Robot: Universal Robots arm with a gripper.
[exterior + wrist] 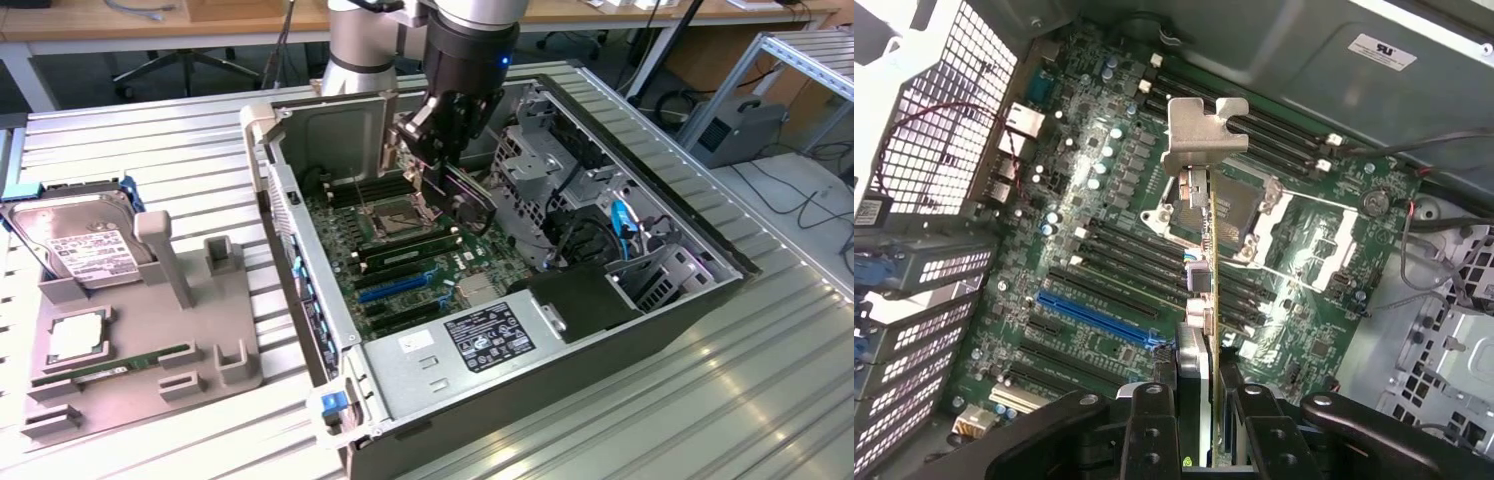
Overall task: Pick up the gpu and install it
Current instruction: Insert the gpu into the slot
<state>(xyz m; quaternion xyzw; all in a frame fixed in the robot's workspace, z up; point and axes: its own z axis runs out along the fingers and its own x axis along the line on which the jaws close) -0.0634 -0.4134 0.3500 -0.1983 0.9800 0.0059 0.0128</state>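
My gripper [443, 168] hangs inside the open computer case [561, 390], shut on the gpu [471, 200]. The gpu is a thin card held on edge above the motherboard [400, 262], near the processor socket. In the wrist view the gpu [1202, 250] runs edge-on away from the gripper [1202, 405], ending in its silvery metal bracket [1204, 130]. Both black fingers [1152, 430] press on its sides. The card floats over the board, clear of the slots. A blue expansion slot [1094, 315] lies on the board beside and below it.
A grey fixture [147, 350] at the exterior view's left holds a hard drive [80, 248], a processor [76, 335] and a green memory stick [114, 368]. Inside the case, the drive cage [534, 160], cables [621, 225] and power supply [487, 335] crowd around the motherboard.
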